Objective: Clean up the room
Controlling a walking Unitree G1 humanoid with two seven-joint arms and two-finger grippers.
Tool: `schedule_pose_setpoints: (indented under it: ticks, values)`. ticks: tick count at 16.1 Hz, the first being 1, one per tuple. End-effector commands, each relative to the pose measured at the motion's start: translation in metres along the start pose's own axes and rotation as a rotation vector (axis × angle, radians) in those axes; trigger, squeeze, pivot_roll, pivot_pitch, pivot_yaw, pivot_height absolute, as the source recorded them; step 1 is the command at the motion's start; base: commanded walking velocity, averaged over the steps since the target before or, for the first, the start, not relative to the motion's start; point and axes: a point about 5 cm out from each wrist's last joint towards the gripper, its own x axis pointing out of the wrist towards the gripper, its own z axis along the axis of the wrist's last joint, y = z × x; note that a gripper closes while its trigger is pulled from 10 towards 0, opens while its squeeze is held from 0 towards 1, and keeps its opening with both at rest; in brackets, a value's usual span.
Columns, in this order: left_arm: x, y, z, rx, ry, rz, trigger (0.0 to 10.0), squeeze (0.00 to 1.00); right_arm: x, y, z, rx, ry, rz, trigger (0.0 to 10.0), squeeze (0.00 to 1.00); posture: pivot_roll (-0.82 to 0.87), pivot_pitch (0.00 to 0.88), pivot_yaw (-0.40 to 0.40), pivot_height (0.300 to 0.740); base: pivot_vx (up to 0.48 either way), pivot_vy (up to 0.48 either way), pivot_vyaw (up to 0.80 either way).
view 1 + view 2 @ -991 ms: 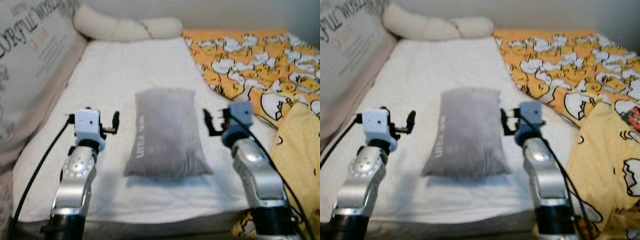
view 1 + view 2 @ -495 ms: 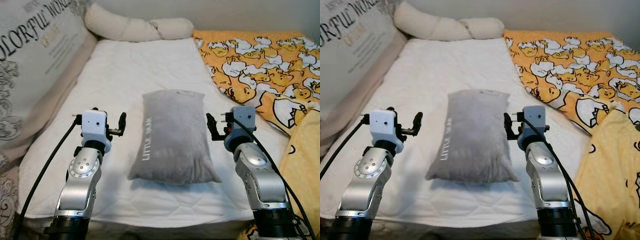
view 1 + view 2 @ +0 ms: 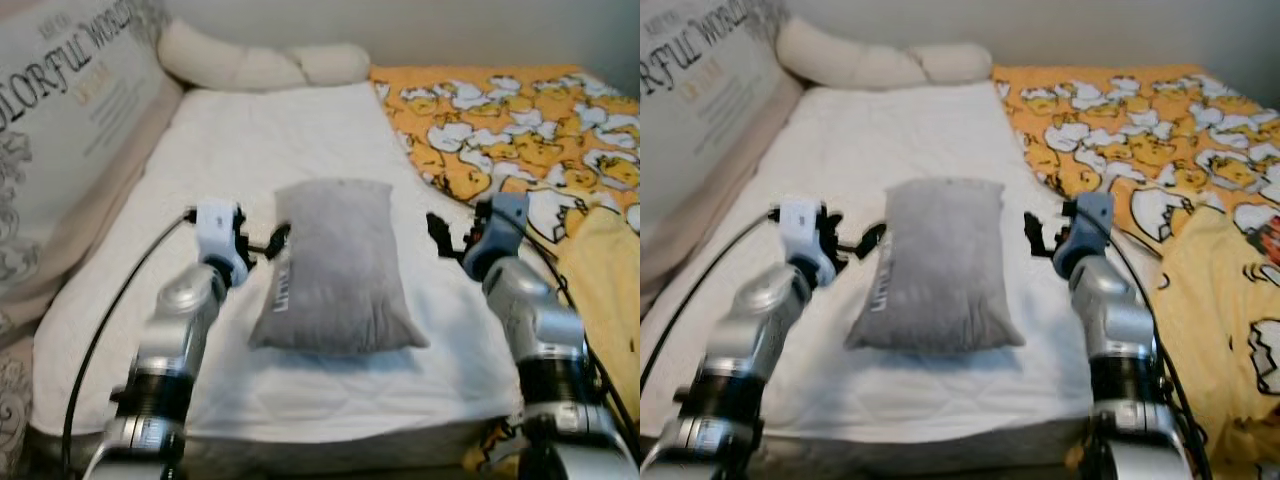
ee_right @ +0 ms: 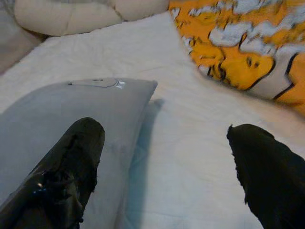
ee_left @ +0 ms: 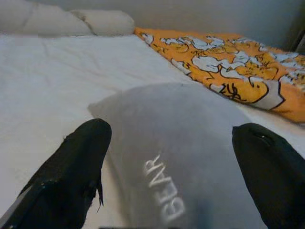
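Head views: you see a grey pillow (image 3: 338,264) lying lengthwise in the middle of the white mattress (image 3: 270,130), with both silver arms reaching forward on either side of it. Your left arm is reaching forward so that the left gripper (image 3: 268,245) points ahead by the pillow's left edge, its black fingers at or touching that edge. Your right arm stretches straight ahead, and the right gripper (image 3: 440,232) sits just beside the pillow's right edge, apart from it. A duck-print blanket (image 3: 520,130) covers the bed's right side; a cream bolster (image 3: 260,64) lies along the head end. Left wrist view: the fingers (image 5: 71,176) are spread wide, with the pillow and its "BEAR" lettering between them. Right wrist view: the fingers (image 4: 62,176) are spread wide too, one over the pillow's corner, the other over bare mattress.
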Motion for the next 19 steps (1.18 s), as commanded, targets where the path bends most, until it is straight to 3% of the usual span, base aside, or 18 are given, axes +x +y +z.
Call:
schedule_pose_setpoints:
  ticks: [1, 2, 3, 4, 5, 7, 9, 10, 12, 13, 14, 15, 16, 17, 19]
  values:
    - [0.008, 0.006, -0.007, -0.080, 0.035, -0.002, 10.0, 0.00, 0.008, -0.004, -0.003, 0.085, 0.041, 0.042, 10.0, 1.00, -0.02, 0.000, 0.023, 0.740, 0.000, 0.000, 0.00]
    - [0.014, 0.007, -0.010, -0.155, 0.057, -0.021, 10.0, 0.00, 0.013, -0.003, -0.005, 0.145, 0.063, 0.073, 10.0, 0.91, -0.04, 0.000, 0.027, 0.740, 0.000, 0.000, 0.00]
    - [0.017, 0.007, -0.014, -0.201, 0.071, -0.024, 10.0, 0.00, 0.016, -0.001, -0.007, 0.180, 0.075, 0.096, 10.0, 0.54, -0.05, 0.000, 0.030, 0.740, 0.000, 0.000, 0.00]
    - [0.021, 0.005, -0.022, -0.295, 0.097, -0.029, 10.0, 0.00, 0.020, 0.004, -0.012, 0.243, 0.100, 0.129, 10.0, 0.00, -0.06, 0.000, 0.033, 0.740, 0.000, 0.000, 0.00]
    - [0.021, 0.005, -0.024, -0.314, 0.102, -0.030, 10.0, 0.00, 0.022, 0.004, -0.013, 0.257, 0.106, 0.135, 10.0, 0.00, -0.06, 0.000, 0.033, 0.740, 0.000, 0.000, 0.00]
    - [0.018, -0.009, -0.058, -0.480, 0.169, -0.052, 10.0, 0.00, 0.024, 0.032, -0.032, 0.418, 0.159, 0.301, 10.0, 0.00, -0.10, 0.000, 0.036, 0.740, 0.000, 0.000, 0.00]
    - [0.015, -0.020, -0.070, -0.557, 0.177, -0.089, 10.0, 0.00, 0.023, 0.043, -0.047, 0.429, 0.212, 0.336, 10.0, 0.00, -0.12, 0.000, 0.039, 0.740, 0.000, 0.000, 0.00]
    - [0.015, -0.033, -0.076, -0.611, 0.176, -0.154, 10.0, 0.00, 0.020, 0.049, -0.066, 0.403, 0.286, 0.318, 10.0, 0.00, -0.12, 0.000, 0.033, 0.740, 0.000, 0.000, 0.00]
    - [0.015, -0.047, -0.082, -0.618, 0.212, -0.228, 10.0, 0.00, 0.017, 0.051, -0.084, 0.407, 0.350, 0.271, 10.0, 0.00, -0.11, 0.000, 0.029, 0.740, 0.000, 0.000, 0.00]
    - [0.014, -0.054, -0.088, -0.594, 0.246, -0.247, 10.0, 0.00, 0.015, 0.051, -0.092, 0.406, 0.374, 0.235, 4.4, 0.00, -0.11, 0.000, 0.027, 0.740, 0.000, 0.000, 0.00]
    - [0.013, -0.058, -0.094, -0.564, 0.273, -0.240, 9.6, 0.00, 0.013, 0.050, -0.099, 0.403, 0.387, 0.208, 0.0, 0.00, -0.10, 0.000, 0.026, 0.740, 0.000, 0.000, 0.00]
    - [0.012, -0.060, -0.096, -0.522, 0.282, -0.240, 6.6, 0.00, 0.012, 0.049, -0.102, 0.388, 0.387, 0.201, 0.0, 0.00, -0.09, 0.000, 0.027, 0.740, 0.000, 0.000, 0.00]
    - [0.012, -0.061, -0.096, -0.512, 0.282, -0.240, 5.6, 0.00, 0.012, 0.048, -0.101, 0.375, 0.380, 0.191, 0.0, 0.00, -0.09, 0.000, 0.027, 0.740, 0.000, 0.000, 0.00]
    - [0.013, -0.060, -0.096, -0.490, 0.282, -0.236, 9.8, 0.00, 0.013, 0.045, -0.098, 0.348, 0.355, 0.175, 10.0, 0.00, -0.09, 0.000, 0.026, 0.740, 0.000, 0.000, 0.00]
    - [0.013, -0.057, -0.096, -0.422, 0.291, -0.215, 10.0, 0.00, 0.017, 0.039, -0.085, 0.293, 0.285, 0.172, 10.0, 0.00, -0.08, 0.000, 0.026, 0.740, 0.000, 0.000, 0.00]
